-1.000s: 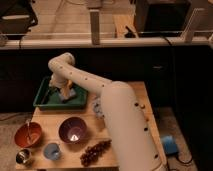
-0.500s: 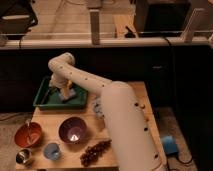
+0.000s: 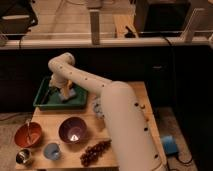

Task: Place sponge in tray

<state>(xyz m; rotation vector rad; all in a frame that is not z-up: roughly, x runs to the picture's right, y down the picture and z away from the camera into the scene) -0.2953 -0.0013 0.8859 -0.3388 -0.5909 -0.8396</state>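
A green tray stands at the back left of the wooden table. A pale blue sponge lies inside it toward the right side. My white arm reaches over the table and bends down toward the tray. My gripper is above the tray, near the sponge's left edge.
On the table's front stand a purple bowl, an orange bowl with a utensil, a small blue cup, a metal cup and a bunch of dark grapes. A blue object lies on the floor at right.
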